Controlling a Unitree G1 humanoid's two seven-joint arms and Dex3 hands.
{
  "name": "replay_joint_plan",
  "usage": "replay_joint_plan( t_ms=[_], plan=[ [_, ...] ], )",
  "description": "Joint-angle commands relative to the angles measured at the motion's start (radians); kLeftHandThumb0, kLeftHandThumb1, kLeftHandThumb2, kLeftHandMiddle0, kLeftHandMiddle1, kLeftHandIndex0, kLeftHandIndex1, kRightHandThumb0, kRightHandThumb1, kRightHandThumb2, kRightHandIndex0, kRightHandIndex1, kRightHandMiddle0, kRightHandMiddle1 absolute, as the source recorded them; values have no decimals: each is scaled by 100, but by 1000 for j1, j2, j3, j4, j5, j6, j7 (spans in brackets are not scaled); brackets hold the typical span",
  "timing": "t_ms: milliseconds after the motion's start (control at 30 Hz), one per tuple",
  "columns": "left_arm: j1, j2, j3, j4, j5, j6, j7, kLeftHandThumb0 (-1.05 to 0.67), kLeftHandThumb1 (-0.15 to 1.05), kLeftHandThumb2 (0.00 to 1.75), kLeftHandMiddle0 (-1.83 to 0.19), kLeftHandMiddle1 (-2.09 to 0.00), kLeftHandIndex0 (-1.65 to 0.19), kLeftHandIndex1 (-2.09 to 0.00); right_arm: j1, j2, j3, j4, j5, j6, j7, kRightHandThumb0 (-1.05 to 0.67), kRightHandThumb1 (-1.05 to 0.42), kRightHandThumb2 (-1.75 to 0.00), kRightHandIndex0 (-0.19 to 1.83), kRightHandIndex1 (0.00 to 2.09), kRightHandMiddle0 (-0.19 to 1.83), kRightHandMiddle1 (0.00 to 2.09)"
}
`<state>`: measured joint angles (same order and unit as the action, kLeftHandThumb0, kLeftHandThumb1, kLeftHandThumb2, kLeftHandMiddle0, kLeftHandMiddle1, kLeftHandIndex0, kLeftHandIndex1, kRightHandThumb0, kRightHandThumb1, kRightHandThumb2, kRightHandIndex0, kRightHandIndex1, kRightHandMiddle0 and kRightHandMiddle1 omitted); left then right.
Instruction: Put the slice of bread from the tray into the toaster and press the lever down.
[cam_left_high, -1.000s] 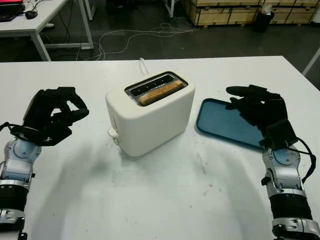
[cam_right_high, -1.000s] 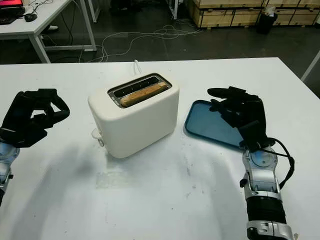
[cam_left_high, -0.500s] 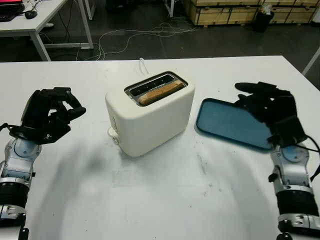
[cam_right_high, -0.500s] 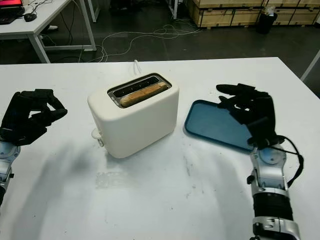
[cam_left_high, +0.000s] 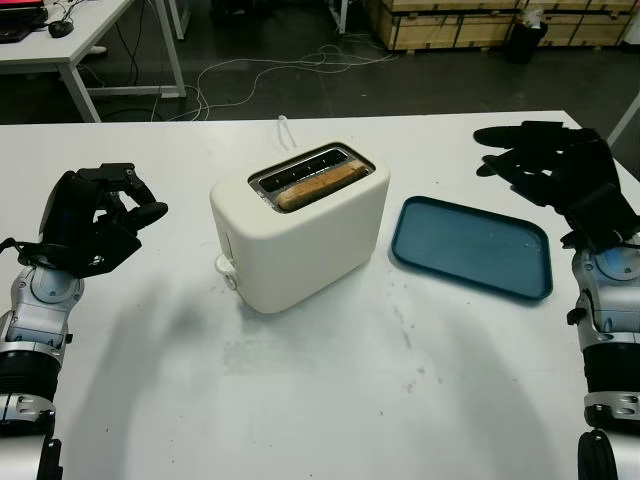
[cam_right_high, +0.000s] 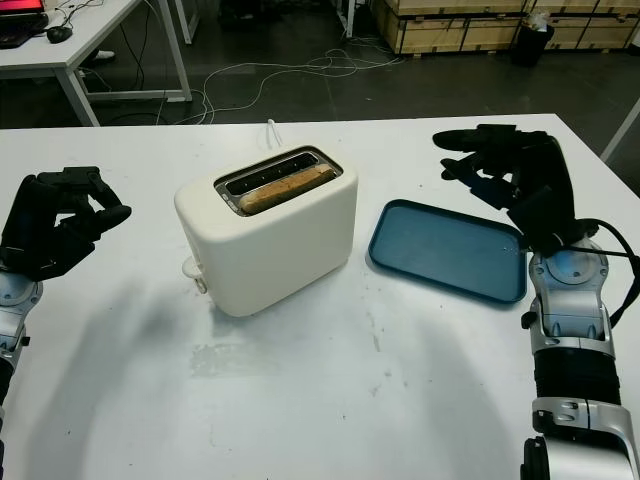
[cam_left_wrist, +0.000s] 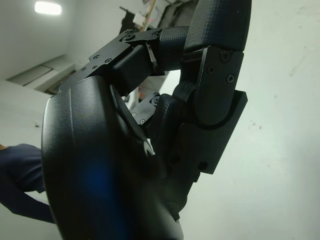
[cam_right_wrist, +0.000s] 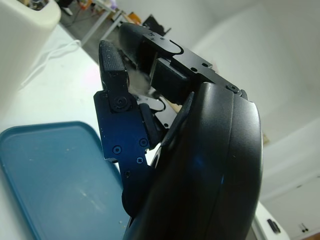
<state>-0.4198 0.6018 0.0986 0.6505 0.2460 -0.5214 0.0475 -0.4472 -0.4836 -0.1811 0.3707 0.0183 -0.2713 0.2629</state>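
Note:
A cream toaster (cam_left_high: 298, 238) stands at the table's middle with a slice of bread (cam_left_high: 318, 186) sunk in its slot. Its lever (cam_left_high: 226, 266) sticks out low on the near-left face. To its right lies a blue tray (cam_left_high: 470, 246) with nothing on it. My left hand (cam_left_high: 98, 213) hangs left of the toaster, fingers curled, holding nothing. My right hand (cam_left_high: 552, 172) is raised beyond the tray's far right corner, open and holding nothing; the tray (cam_right_wrist: 55, 175) lies under it in the right wrist view.
A white cord (cam_left_high: 286, 131) runs from behind the toaster to the table's far edge. Beyond the table are a dark floor with cables (cam_left_high: 280, 65), another white table (cam_left_high: 70, 35) at far left and wooden crates (cam_left_high: 450, 22) at the back.
My right hand has risen a little higher and shifted slightly. My left hand has drawn a little further left, away from the toaster.

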Motion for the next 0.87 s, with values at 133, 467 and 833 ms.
replay_joint_plan(
  t_ms=[133,467,833],
  plan=[
    [-15,14,-11,-15,9,-5,-12,-105,92,25,-116,-140,-101,-126,3,9,7,5,-1,30,-7,-42,-92,-4,83,97,109,3],
    [-11,13,-12,-14,9,-13,-18,-105,92,24,-117,-138,-103,-123,8,15,10,6,-1,36,-5,-42,-92,-6,83,98,110,3],
    [-10,9,-12,-20,5,-5,-24,-105,92,24,-117,-138,-103,-124,13,15,15,-6,-8,40,-11,-42,-92,-7,83,99,110,2]
  ],
)
